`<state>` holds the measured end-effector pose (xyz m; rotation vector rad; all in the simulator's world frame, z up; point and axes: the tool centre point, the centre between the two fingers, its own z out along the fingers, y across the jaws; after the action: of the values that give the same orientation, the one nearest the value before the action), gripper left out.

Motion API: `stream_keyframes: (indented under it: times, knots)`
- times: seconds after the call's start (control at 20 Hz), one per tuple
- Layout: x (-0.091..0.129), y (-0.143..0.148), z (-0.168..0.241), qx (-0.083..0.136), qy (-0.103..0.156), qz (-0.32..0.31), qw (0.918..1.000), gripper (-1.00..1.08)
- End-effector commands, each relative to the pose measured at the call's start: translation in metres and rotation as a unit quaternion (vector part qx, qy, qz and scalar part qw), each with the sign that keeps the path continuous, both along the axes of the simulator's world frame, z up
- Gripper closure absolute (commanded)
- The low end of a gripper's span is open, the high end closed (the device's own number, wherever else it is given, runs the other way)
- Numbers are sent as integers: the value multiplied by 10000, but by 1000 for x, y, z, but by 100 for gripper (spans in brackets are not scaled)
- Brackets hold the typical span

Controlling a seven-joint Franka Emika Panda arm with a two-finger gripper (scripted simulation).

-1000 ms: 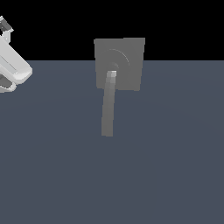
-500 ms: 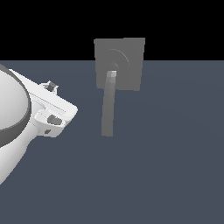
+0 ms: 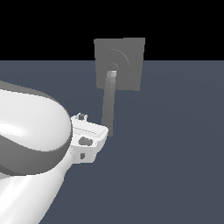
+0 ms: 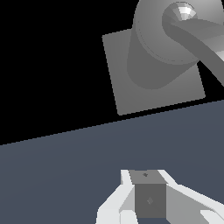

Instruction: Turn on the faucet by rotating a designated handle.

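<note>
Since a moment ago, the white arm (image 3: 35, 153) has swung further in, filling the exterior view's left, its gripper (image 3: 89, 142) just beside the handle's tip; whether its fingers are spread cannot be told. Beyond, the handle (image 3: 108, 103) runs lengthwise toward the camera from its hub. The faucet (image 3: 127, 54) plate stands upright at the dark bench's (image 3: 175, 144) far edge against blackness.

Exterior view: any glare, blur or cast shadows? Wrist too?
Exterior view: sharp, glossy highlights on the arm, faucet and handle matte, no cast shadows. Wrist view: sharp, one bright glint on the handle's hub.
</note>
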<state>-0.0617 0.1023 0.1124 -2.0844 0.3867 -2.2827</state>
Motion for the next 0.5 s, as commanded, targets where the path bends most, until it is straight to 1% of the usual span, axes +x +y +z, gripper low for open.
stream_keyframes:
  times: [0.0,0.1,0.2,0.3,0.45]
  knots:
    - [-5,-15,-15,-354,246,-112,9990,108]
    - [-8,-23,-22,-538,376,-171,9977,108]
    - [-10,-29,-27,-661,463,-211,9965,108]
    - [-11,-32,-29,-722,507,-230,9958,108]
    - [-11,-32,-30,-730,512,-232,9957,108]
